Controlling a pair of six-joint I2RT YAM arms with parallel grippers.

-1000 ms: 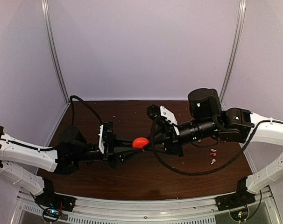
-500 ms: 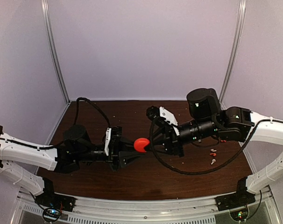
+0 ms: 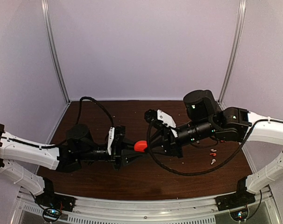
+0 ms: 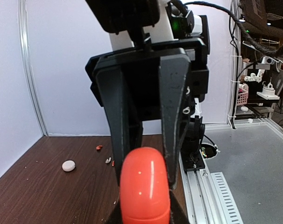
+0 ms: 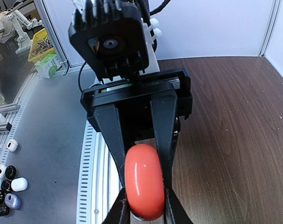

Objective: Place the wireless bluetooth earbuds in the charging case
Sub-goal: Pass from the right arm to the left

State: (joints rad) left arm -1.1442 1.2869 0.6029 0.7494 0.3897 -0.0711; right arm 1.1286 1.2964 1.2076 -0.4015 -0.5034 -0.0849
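A round red-orange charging case point(image 3: 140, 146) hangs closed above the brown table point(image 3: 132, 179), held from both sides. My left gripper point(image 3: 133, 150) is shut on it from the left, and my right gripper point(image 3: 149, 145) is shut on it from the right. In the left wrist view the case point(image 4: 145, 186) fills the foreground with the right gripper's fingers point(image 4: 174, 116) astride it. In the right wrist view the case point(image 5: 144, 182) sits between my fingers. Tiny red-orange earbuds point(image 3: 213, 151) and a white one point(image 3: 211, 162) lie on the table at the right; they also show in the left wrist view point(image 4: 99, 148).
A white round case point(image 4: 68, 165) lies on the table near the earbuds. A slotted aluminium rail point(image 5: 92, 158) runs along the table's near edge. White walls and upright posts point(image 3: 55, 51) enclose the back and sides. Several small cases point(image 5: 6, 186) lie off the table.
Both arms have sunk a little with the case between them. The left wrist has shifted right and turned, and the case now shows edge-on from above instead of round.
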